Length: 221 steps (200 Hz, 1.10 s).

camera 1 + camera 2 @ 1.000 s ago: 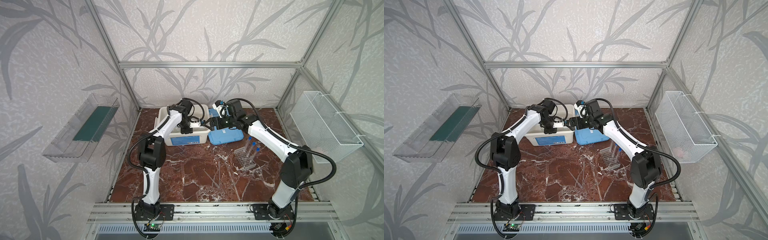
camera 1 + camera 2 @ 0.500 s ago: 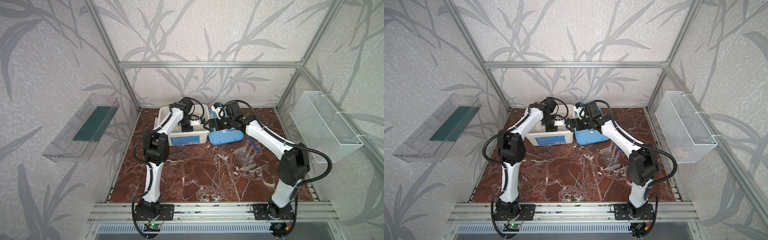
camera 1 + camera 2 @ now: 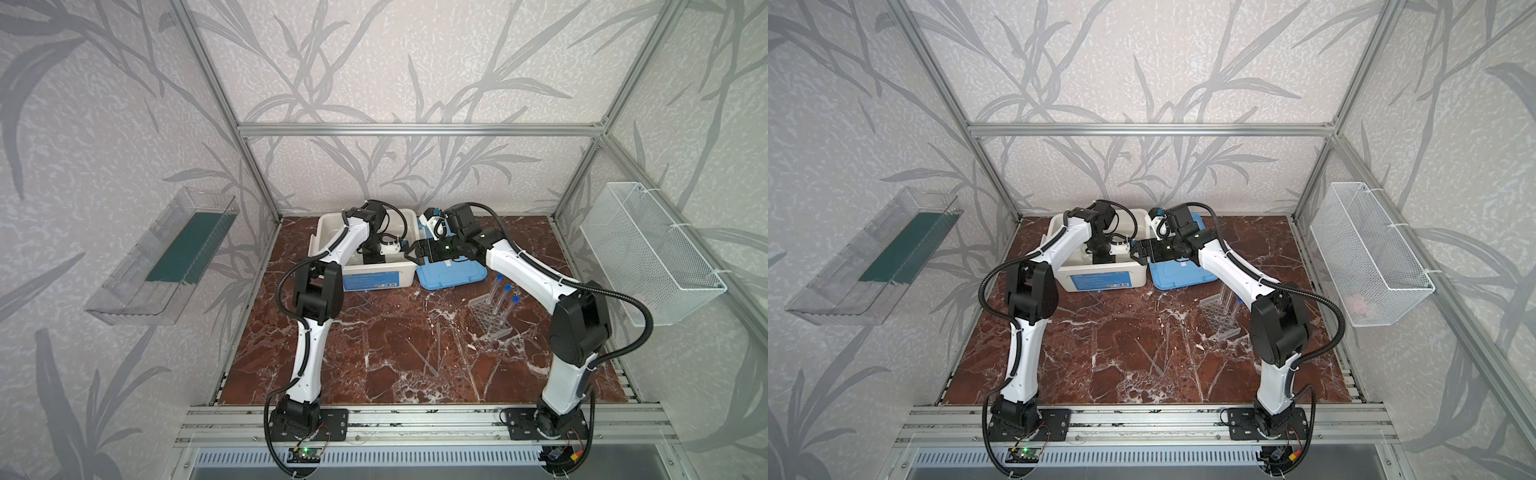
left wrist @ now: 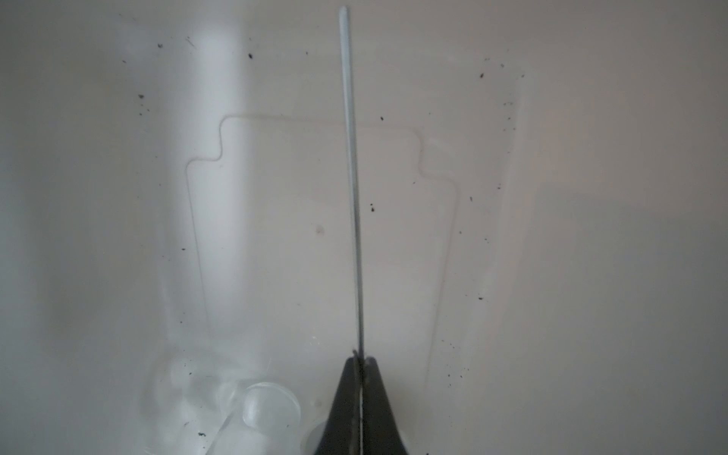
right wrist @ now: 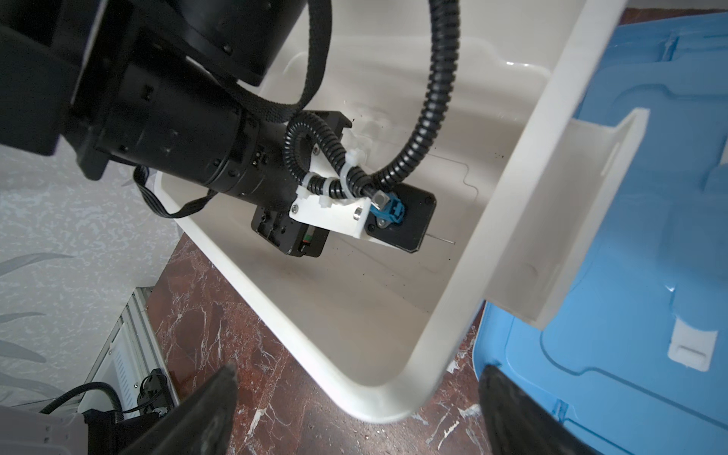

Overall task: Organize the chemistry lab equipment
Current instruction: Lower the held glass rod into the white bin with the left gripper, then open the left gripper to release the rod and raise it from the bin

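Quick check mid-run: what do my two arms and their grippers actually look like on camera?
The left arm and right arm have white link shells with bulky black joint housings. Black corrugated cable hose loops outside each. The left gripper and right gripper have dark tapered jaws. The left wrist carries a white bracket with a blue connector, hose fixed by white zip ties.

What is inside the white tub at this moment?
Inside the white tub, the left gripper is shut on a thin grey rod, with a clear beaker near it. The left arm hides much of the tub's inside in both top views.
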Motion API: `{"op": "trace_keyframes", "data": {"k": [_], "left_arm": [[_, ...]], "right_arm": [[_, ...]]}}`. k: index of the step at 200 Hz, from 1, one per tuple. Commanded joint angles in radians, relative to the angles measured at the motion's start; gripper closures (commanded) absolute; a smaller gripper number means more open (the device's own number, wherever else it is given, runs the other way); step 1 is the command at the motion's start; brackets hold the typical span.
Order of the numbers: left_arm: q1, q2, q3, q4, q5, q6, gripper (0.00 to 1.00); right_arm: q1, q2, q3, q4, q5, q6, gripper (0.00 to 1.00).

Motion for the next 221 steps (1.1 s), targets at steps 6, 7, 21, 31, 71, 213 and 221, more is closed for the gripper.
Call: {"op": "trace_keyframes", "data": {"k": [6, 7, 21, 31, 71, 213, 221], "left_arm": [[0.001, 0.008, -0.005, 0.000, -0.022, -0.037, 0.99], [0.000, 0.010, -0.004, 0.000, -0.022, -0.038, 0.98], [-0.001, 0.007, -0.006, 0.003, -0.020, -0.045, 0.96], [-0.002, 0.003, -0.007, 0.004, -0.016, -0.051, 0.94], [-0.004, -0.006, -0.006, -0.001, 0.000, -0.061, 0.88], [-0.017, -0.236, -0.037, 0.131, -0.062, -0.113, 0.60], [-0.019, -0.259, -0.052, 0.155, -0.075, -0.110, 0.55]], "right_arm": [[0.003, 0.002, 0.035, -0.014, -0.003, -0.007, 0.06], [0.003, 0.001, 0.035, -0.015, -0.003, -0.007, 0.06], [0.003, -0.002, 0.035, -0.014, 0.000, -0.006, 0.07], [0.002, -0.004, 0.034, -0.016, 0.001, -0.006, 0.06], [0.002, -0.013, 0.035, -0.025, 0.016, -0.008, 0.06], [0.002, -0.140, 0.050, -0.097, 0.093, -0.031, 0.05], [0.002, -0.154, 0.045, -0.104, 0.099, -0.031, 0.05]]}}
